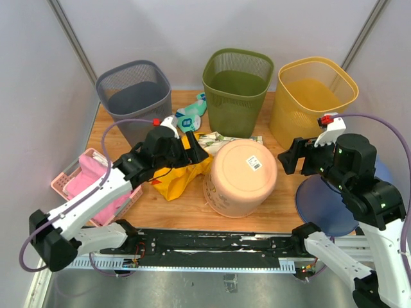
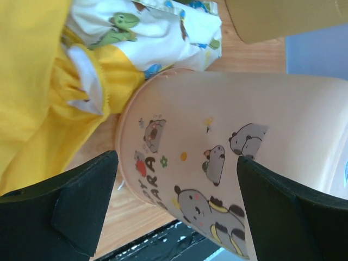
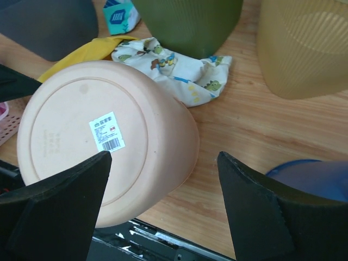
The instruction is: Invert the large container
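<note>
The large container (image 1: pixel 241 176) is sitting mid-worktop (image 1: pixel 282 202), its labelled base facing up and seemingly tipping a little toward six o'clock. The left gripper (image 1: pixel 196 153) is hovering at its nine o'clock above the yellow cloth (image 1: pixel 173 179), fingers spread and holding nothing. The right gripper (image 1: pixel 288 157) is hovering at three o'clock, fingers also spread, clear of the wall. To finish well, I judge the rim needs settling flat, nudging gently and keeping the cloth out from under it.
</note>
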`<action>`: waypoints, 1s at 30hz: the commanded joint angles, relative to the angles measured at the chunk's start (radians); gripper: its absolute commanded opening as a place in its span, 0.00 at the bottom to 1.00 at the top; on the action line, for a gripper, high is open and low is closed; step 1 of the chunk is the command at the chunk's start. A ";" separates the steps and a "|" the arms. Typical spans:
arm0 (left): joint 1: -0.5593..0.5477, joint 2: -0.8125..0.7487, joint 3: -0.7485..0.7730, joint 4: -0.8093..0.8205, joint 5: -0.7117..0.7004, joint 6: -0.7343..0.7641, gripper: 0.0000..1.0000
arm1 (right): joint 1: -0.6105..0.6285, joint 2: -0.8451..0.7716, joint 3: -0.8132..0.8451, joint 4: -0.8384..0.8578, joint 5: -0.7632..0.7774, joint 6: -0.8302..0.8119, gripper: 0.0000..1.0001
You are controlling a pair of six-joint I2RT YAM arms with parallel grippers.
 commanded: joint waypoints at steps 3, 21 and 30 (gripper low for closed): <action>0.009 0.108 -0.013 0.313 0.450 0.105 0.95 | 0.013 -0.011 0.000 0.028 0.144 -0.011 0.81; -0.116 0.375 0.250 0.308 0.480 0.163 0.96 | 0.013 -0.012 0.056 0.028 0.031 -0.106 0.81; -0.081 0.165 0.441 -0.193 0.125 0.262 0.99 | 0.044 0.064 0.053 0.173 -0.442 -0.044 0.80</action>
